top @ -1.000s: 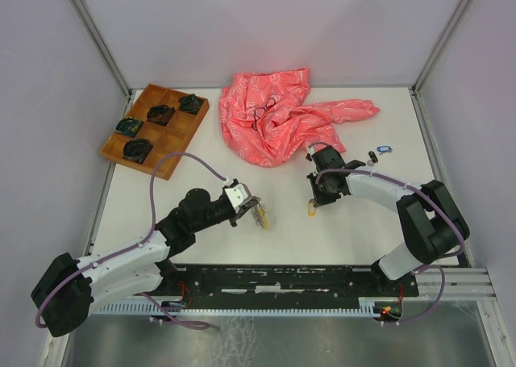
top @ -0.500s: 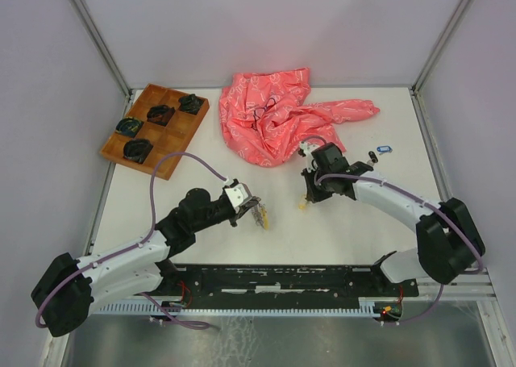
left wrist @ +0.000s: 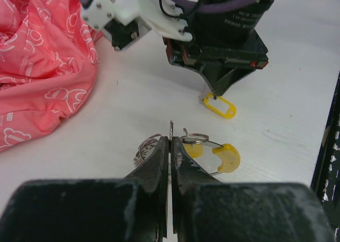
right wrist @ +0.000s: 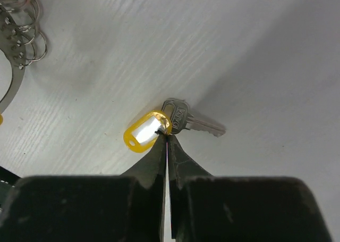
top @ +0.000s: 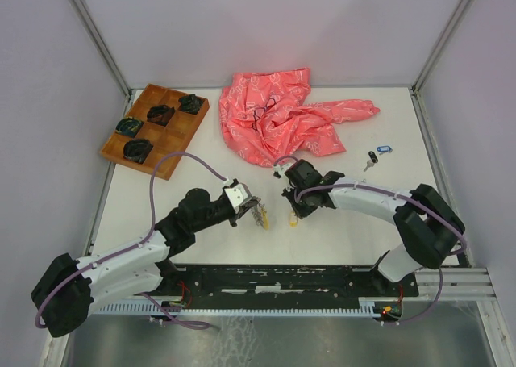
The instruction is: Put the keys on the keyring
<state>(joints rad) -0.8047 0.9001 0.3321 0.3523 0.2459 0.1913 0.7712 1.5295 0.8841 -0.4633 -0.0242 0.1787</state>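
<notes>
Right wrist view: the yellow-tagged key [right wrist: 183, 118] is being pinched at the very tips of the right gripper [right wrist: 167, 138]. Its jaws are closed to a hairline where the silver head meets the yellow tag [right wrist: 144, 132]. The blade is pointing off to the right of the tips, the tag to their left. Whether the key is being lifted clear of the table [right wrist: 255, 50] cannot be told.

The keyring [right wrist: 16, 50] is being seen well ahead and left of those tips. In the left wrist view it is being clamped by the fully closed left gripper [left wrist: 170, 142], with a second tag [left wrist: 227, 156] hanging just right of its tips.

The key is judged light, stiff and slick, and likely to swivel on its tag loop, so the head is being favoured as the hold. The ring looks thin and springy, apt to twist. A blue key [top: 384, 149] and a black key [top: 371, 157] are lying ahead and to the right of the right gripper.
</notes>
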